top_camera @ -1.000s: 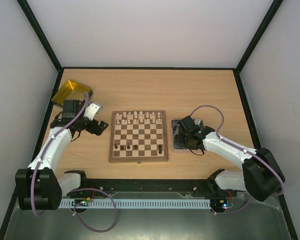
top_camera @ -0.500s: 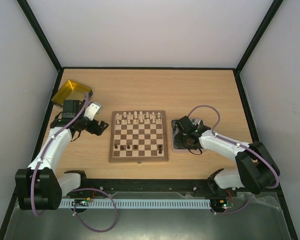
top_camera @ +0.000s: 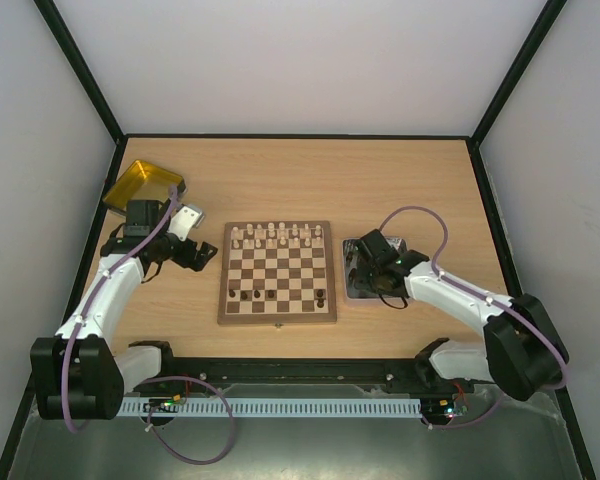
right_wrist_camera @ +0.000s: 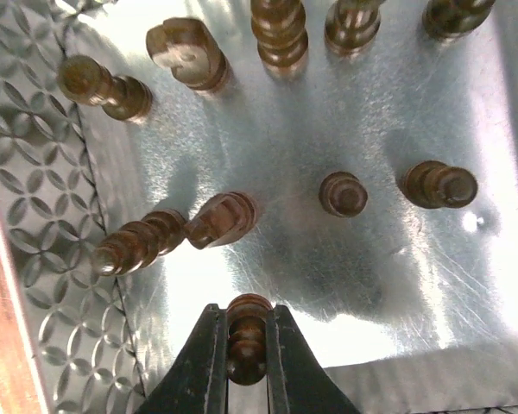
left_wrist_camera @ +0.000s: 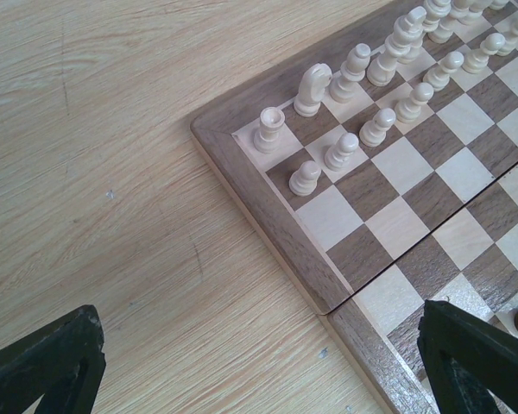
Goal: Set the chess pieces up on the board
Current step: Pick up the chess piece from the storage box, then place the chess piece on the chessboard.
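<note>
The board (top_camera: 278, 272) lies at the table's middle, with cream chess pieces (top_camera: 277, 236) in two rows along its far side and several dark pieces (top_camera: 257, 294) near its front. In the left wrist view the board's corner (left_wrist_camera: 242, 147) shows with cream pieces (left_wrist_camera: 313, 89). My left gripper (top_camera: 202, 252) hovers open just left of the board, nothing between its fingertips (left_wrist_camera: 471, 354). My right gripper (right_wrist_camera: 247, 345) is down in the grey metallic tray (top_camera: 352, 290), shut on a dark brown piece (right_wrist_camera: 248, 332). Several more dark pieces (right_wrist_camera: 221, 218) stand or lie in the tray.
A yellow translucent tray (top_camera: 140, 184) sits at the table's far left corner, behind the left arm. The grey tray has a patterned raised wall (right_wrist_camera: 34, 216) on its left side. Black frame posts edge the table.
My right gripper has closed its fingers on a dark piece in the grey tray, with the arm shifting slightly. The left arm has not moved.
</note>
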`<state>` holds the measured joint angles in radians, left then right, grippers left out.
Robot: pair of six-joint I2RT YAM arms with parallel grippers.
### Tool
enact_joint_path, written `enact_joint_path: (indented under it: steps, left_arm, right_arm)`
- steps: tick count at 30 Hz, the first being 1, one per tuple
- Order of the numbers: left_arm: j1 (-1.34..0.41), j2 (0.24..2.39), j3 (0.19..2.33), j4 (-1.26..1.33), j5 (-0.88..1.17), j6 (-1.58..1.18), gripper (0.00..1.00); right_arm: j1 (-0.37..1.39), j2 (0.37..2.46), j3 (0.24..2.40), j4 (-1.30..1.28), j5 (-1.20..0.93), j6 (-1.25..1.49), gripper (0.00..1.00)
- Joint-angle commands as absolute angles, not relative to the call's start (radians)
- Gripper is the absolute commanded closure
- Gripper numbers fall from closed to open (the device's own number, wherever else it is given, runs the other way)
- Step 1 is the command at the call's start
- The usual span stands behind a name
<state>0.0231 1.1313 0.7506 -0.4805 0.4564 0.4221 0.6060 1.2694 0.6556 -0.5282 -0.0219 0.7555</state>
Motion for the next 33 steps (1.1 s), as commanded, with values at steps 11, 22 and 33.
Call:
enact_joint_path:
  steps: [11, 22, 33]
  left_arm:
    - [0.029, 1.145, 0.736, -0.482, 0.475, 0.425, 0.0]
    - [0.028, 1.147, 0.738, -0.479, 0.471, 0.419, 0.0]
    - [0.028, 1.147, 0.739, -0.474, 0.464, 0.414, 0.0]
  right_arm:
    - [0.612, 1.171, 0.743, -0.659, 0.046, 0.77, 0.98]
    - [0.856, 1.266, 0.904, -0.696, 0.071, 0.816, 0.98]
    - [1.035, 1.499, 1.074, -0.673, 0.028, 0.785, 0.98]
